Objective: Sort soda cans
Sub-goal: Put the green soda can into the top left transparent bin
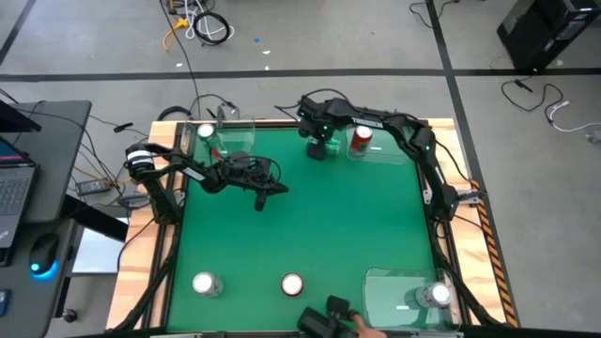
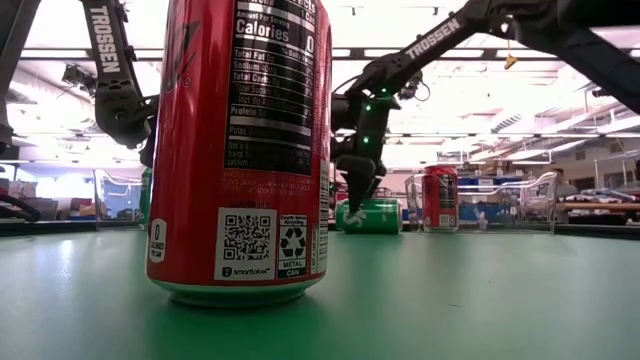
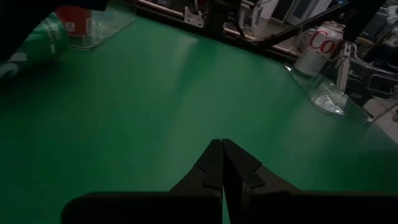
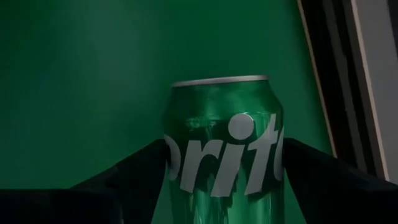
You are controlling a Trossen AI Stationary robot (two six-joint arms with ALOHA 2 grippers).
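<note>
Can: green soda can [image 4: 222, 149] lying on its side on the green surface [image 1: 300, 216] — white lettering, silver rim.
Right gripper [image 1: 322, 145]: fingers wide either side of it.
Left gripper [image 3: 222, 163]: fingers closed — empty.

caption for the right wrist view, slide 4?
Right gripper, fingers spread, straddling a green soda can lying on its side on the green table.

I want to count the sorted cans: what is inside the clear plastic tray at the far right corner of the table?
Inside that clear plastic tray stands one upright red soda can. The right arm crosses above it, so part of the tray floor is covered.
</note>
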